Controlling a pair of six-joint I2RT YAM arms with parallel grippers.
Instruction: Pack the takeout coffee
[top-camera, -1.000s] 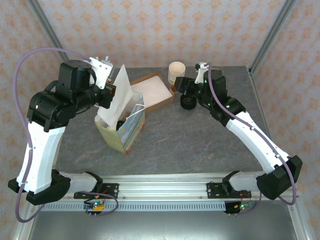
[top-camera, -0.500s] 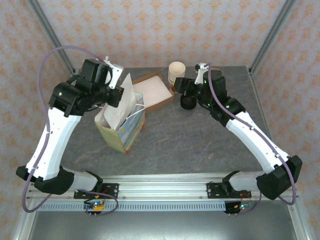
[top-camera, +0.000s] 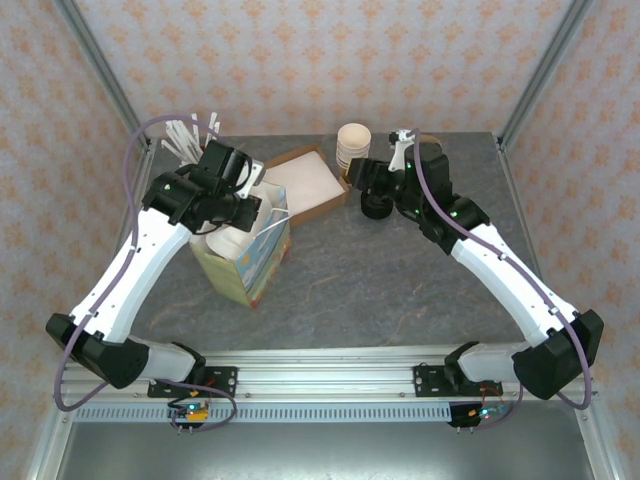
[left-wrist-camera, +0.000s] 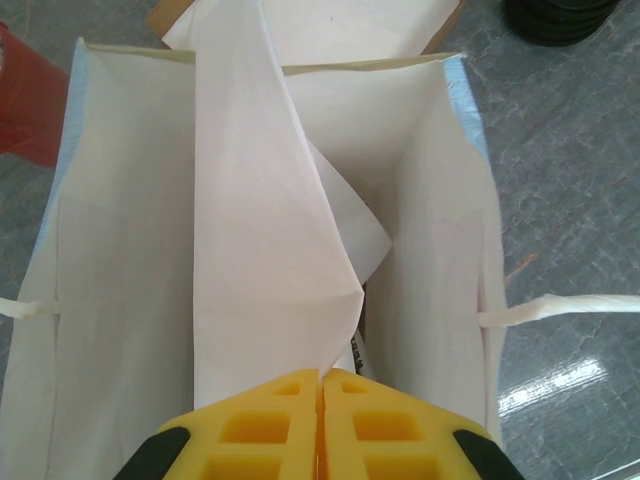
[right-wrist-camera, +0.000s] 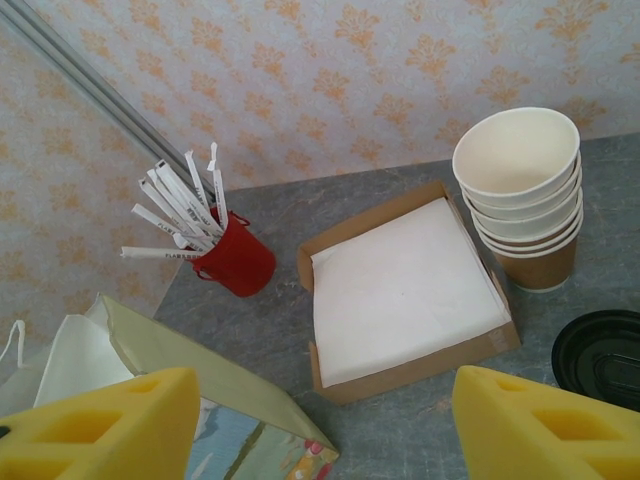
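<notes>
The takeout coffee is hidden from view. A paper bag with a blue-green printed side stands open at the left of the table. My left gripper hangs over its mouth. Seen from the left wrist, that gripper is shut on the corner of a white paper sheet, which hangs down into the bag. My right gripper hovers near the back right of the table. In the right wrist view it is open with nothing between its fingers.
A brown cardboard tray lined with white paper lies behind the bag. A stack of lidless cream cups and loose black lids sit beside it. A red cup of wrapped straws stands at the back left.
My left arm has moved down, bringing the white sheet from above the bag into its mouth. The right arm has barely moved.
</notes>
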